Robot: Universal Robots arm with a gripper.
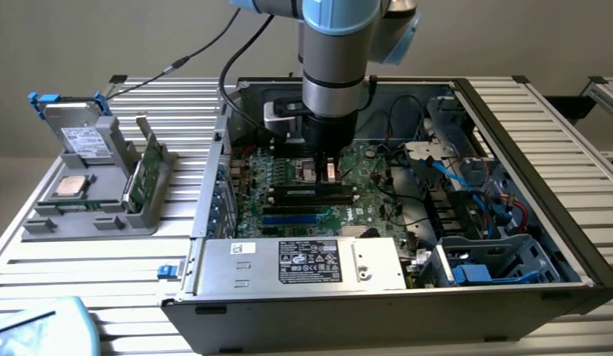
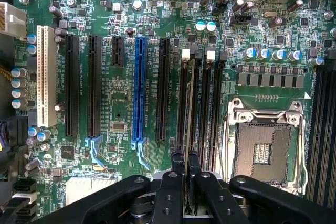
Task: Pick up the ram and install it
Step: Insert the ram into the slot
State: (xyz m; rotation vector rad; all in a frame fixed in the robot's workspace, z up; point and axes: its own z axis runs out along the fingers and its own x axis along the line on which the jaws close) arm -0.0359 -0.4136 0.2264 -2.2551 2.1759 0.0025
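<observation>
The ram [image 2: 190,124] shows edge-on as a thin strip over the black memory slots [image 2: 211,108]. This is near the centre of the exterior view, inside the open computer case [image 1: 544,185]. The gripper [image 2: 185,162] stands over it with jaws almost closed and, as it seems to me, pinching the stick at the middle of its upper edge. I judge it light, stiff and thin, but fragile. A grip on the flat sides at mid-length suits it, because a tilt could strain the board.
</observation>
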